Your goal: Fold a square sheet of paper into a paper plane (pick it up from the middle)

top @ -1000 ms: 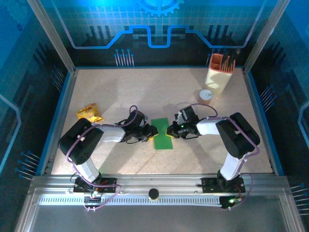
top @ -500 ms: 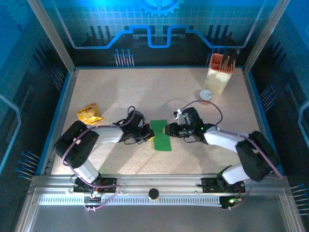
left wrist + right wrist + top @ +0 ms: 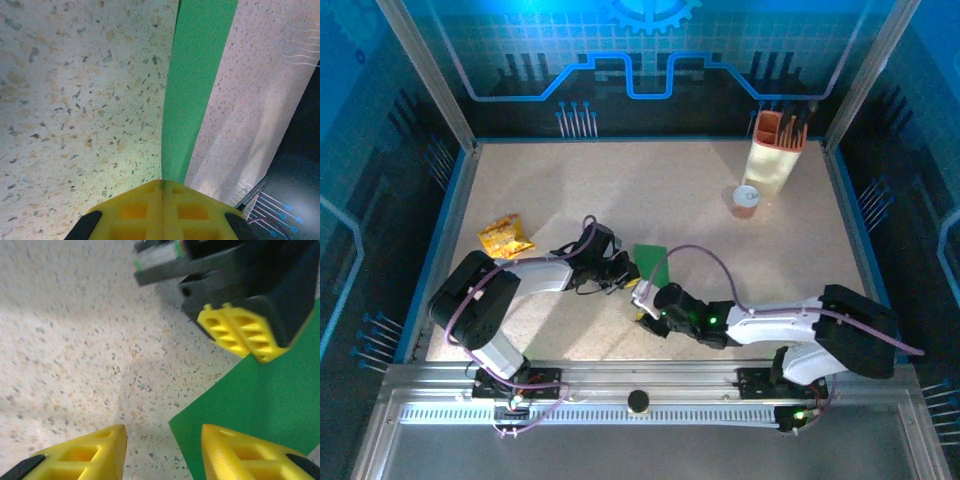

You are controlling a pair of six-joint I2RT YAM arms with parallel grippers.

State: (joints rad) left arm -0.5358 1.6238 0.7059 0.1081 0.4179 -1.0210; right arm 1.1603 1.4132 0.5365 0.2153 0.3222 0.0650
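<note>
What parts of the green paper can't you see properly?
Top view: the near end of the green paper is hidden under the right gripper.
Left wrist view: the top edge cuts off its far end; the left gripper hides the pinched part.
Right wrist view: it runs off the right edge.

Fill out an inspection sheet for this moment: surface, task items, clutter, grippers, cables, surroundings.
Surface: speckled table, no spills seen.
Job's things: green paper, a narrow rectangle mid-table, not yet a plane.
Clutter: yellow snack packet at left; tool holder and small lidded cup at far right.
Grippers: left gripper, jaws shut on the paper's edge; right gripper, jaws open over a corner of the paper.
Cables: purple cable loops above the table beside the paper.
Surroundings: blue patterned walls; metal rail at the near edge.
</note>
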